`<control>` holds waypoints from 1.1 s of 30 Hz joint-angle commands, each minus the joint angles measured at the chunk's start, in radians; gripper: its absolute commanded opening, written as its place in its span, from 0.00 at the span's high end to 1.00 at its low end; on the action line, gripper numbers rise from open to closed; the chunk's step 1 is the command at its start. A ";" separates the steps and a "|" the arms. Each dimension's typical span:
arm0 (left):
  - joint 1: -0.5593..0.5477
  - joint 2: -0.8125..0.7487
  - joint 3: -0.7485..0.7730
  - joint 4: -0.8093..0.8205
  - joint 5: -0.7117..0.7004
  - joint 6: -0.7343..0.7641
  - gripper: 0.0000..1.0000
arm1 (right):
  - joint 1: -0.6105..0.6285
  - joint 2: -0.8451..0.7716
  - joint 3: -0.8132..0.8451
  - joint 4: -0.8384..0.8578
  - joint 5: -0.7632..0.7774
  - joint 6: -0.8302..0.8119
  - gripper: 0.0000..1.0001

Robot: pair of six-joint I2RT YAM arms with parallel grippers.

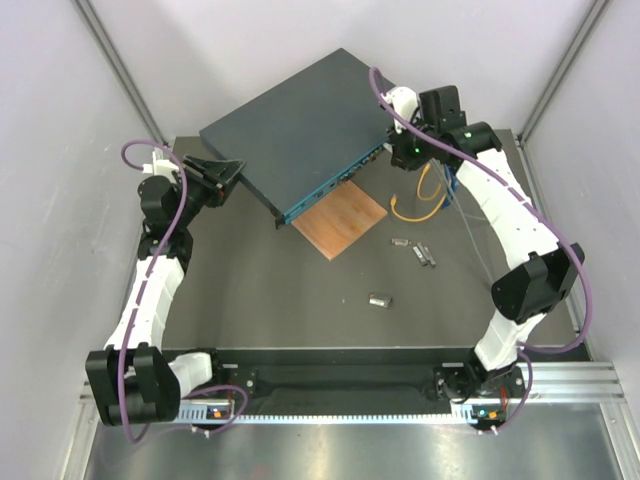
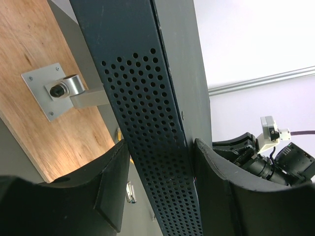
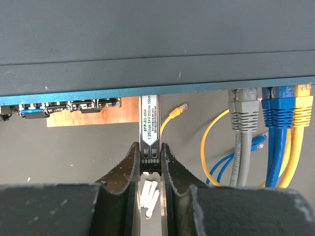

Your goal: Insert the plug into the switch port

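The dark bench (image 1: 290, 300) has the switch (image 1: 290, 130) raised above it, along its far edge. The switch is turned diagonally, with its teal front face toward the near right corner. Under that front edge, near the middle of the bench, lies a thin wooden square (image 1: 340, 220).

The left gripper (image 1: 225, 175) reaches in from the left edge. In its wrist view the left gripper (image 2: 160, 162) has its jaws pressed against both sides of the switch's (image 2: 157, 123) perforated side wall, clamped on it.

The right gripper (image 1: 388, 150) is at the far right end of the front face. In its own camera the right gripper (image 3: 150, 152) is closed on the rear end of the plug (image 3: 149, 123), a slim silver module with a printed label. The plug's tip meets the teal edge of the switch (image 3: 147, 39); how far it sits inside a port cannot be told. Sockets run to its left.

To its right, a grey cable (image 3: 242, 128), blue cables (image 3: 278, 123) and a yellow cable (image 3: 302, 108) are plugged in. A yellow loop (image 1: 420, 205) trails toward the right edge.

Small loose modules lie on the bench: a cluster (image 1: 425, 253) right of the wood and one (image 1: 379, 299) nearer the middle.
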State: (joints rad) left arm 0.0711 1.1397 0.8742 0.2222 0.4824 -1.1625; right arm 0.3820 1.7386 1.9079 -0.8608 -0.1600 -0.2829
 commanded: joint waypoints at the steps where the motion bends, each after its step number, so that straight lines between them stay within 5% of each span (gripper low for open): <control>1: -0.021 -0.004 -0.004 0.098 0.033 0.040 1.00 | 0.000 0.006 0.066 0.077 -0.046 0.028 1.00; 33: -0.019 0.012 0.003 0.086 0.032 0.053 1.00 | -0.031 0.038 0.060 0.258 -0.223 0.062 1.00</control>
State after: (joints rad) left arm 0.0711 1.1400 0.8722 0.2245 0.4820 -1.1625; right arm 0.3317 1.7706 1.9175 -0.7811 -0.3332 -0.2161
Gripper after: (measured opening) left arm 0.552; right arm 0.118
